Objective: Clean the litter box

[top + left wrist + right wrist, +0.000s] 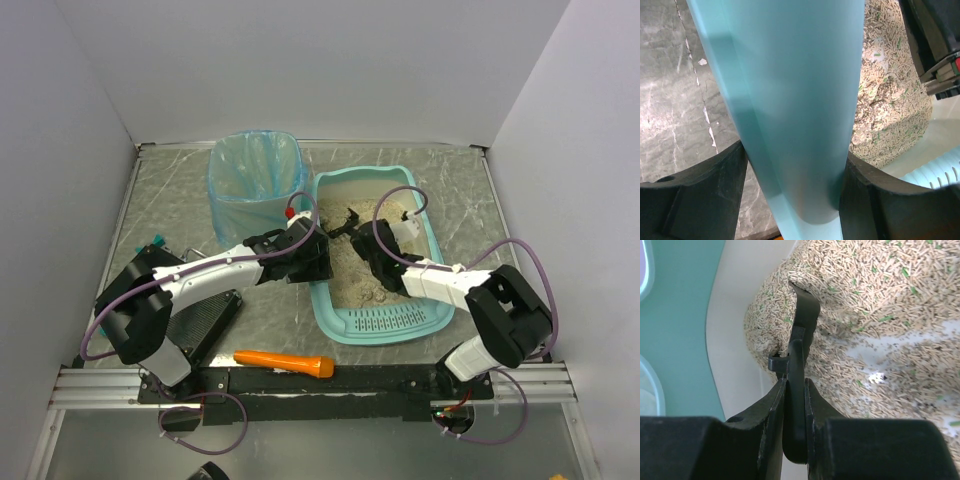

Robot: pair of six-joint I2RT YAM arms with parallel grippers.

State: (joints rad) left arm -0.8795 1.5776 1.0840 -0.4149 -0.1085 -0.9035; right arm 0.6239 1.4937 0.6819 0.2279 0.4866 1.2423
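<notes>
- The litter box (385, 322) sits right of centre on the table (175, 200), its slotted lip at the near end.
- It holds beige pellet litter (880, 295) flecked with green, and the pale floor shows through in patches.
- The left gripper (795, 195) is clamped on the box's left wall, with the teal plastic filling its jaws.
- The right gripper (795, 405) pinches a thin black tool (802, 320) in narrow jaws, and the tool's tip is in the litter.
- Just left of the box stands a waste bin (250, 205) lined with a blue bag; its contents cannot be made out.
</notes>
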